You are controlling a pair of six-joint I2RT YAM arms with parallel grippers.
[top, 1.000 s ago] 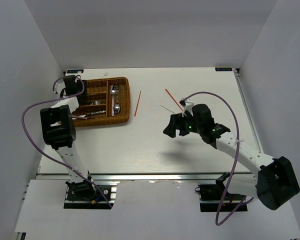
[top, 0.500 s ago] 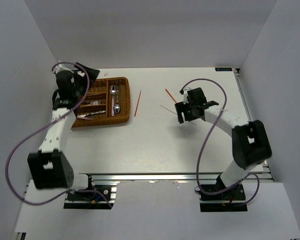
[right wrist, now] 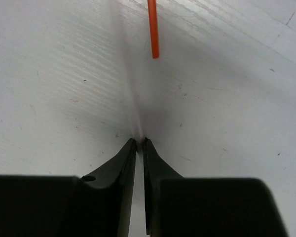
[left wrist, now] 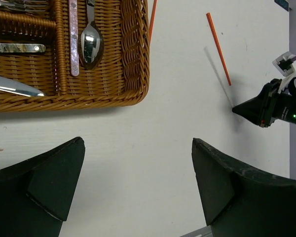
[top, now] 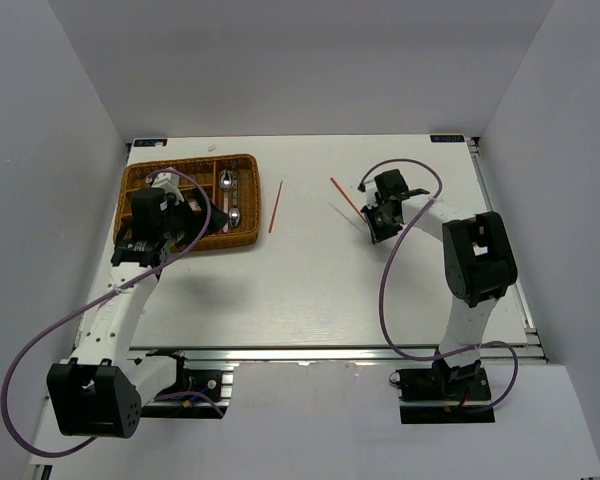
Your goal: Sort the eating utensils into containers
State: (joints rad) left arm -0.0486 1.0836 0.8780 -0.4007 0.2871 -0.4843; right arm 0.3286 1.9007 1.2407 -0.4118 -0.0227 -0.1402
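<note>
Over the last second the left arm has swung back from the far left corner of the wicker tray (top: 195,159) to hang above its near edge. The left claw (left wrist: 138,148) is released, jaws wide with nothing between them, so I judge that side free for another pick. The tray already holds several pieces, among them a spoon (left wrist: 90,42) beside a pink handle (left wrist: 73,39) in the right-hand compartment. Just outside the tray's right wall one chopstick (top: 275,206) lies where it lay before. Further right the second chopstick (top: 344,194) has not moved either, but the right arm has drawn back a little to the right and dropped its tips to the surface just short of that stick's end. The right claw (right wrist: 139,142) is clenched to a slit at the end of a faint pale sliver (left wrist: 219,76) (whether it truly has it pinched, I cannot tell). Both red-orange chopsticks are thin, straight and flat on the table, which looks a poor purchase for blunt fingers
</note>
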